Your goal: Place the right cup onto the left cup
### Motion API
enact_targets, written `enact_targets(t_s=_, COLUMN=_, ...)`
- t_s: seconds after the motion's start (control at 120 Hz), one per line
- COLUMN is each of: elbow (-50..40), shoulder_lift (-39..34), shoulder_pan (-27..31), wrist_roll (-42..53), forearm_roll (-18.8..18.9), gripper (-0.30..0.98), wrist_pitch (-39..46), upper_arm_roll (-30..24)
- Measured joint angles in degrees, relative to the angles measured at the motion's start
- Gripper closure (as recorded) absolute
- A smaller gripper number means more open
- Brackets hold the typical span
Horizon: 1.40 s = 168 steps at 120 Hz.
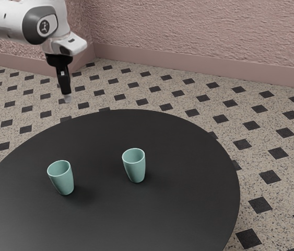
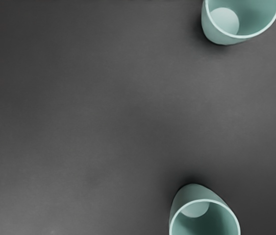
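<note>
My gripper hangs above and behind the table's far left part in the exterior view, well apart from both cups; whether it is open or shut cannot be made out. Two teal cups stand upright with their mouths up: one cup at the exterior view's left, the other cup to its right and a little farther back. A gap of table separates them. From the wrist view, both open tops and inner bottoms can be seen, one cup cut by the picture's edge and another cup partly cut too.
Both cups rest on a round black table, its curved edge running past the right cup in the exterior view. Behind are a tiled floor and a rough pink wall.
</note>
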Motion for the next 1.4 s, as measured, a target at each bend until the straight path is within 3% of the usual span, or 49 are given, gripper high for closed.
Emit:
enact_targets(t_s=0.317, elbow=-11.41, shoulder_lift=-0.37, shoulder_pan=1.31, wrist_roll=-0.40, forearm_roll=-0.60, gripper=0.00, wrist_pitch=8.42, upper_arm_roll=-0.08)
enact_targets(t_s=0.533, elbow=-5.34, shoulder_lift=6.83, shoulder_pan=-4.45, wrist_roll=-0.83, forearm_roll=1.38, gripper=0.00, wrist_pitch=12.33, upper_arm_roll=-0.34)
enact_targets(t_s=0.783, elbow=-3.84, shoulder_lift=9.92, shoulder_pan=-10.06, wrist_roll=-1.80, forearm_roll=1.51, gripper=0.00, wrist_pitch=13.85, upper_arm_roll=-0.77)
enact_targets(t_s=1.4, elbow=-5.71, shoulder_lift=17.90, shoulder_pan=-11.93, wrist_roll=-5.10, forearm_roll=-0.25, gripper=0.02, wrist_pitch=18.68, upper_arm_roll=-1.72)
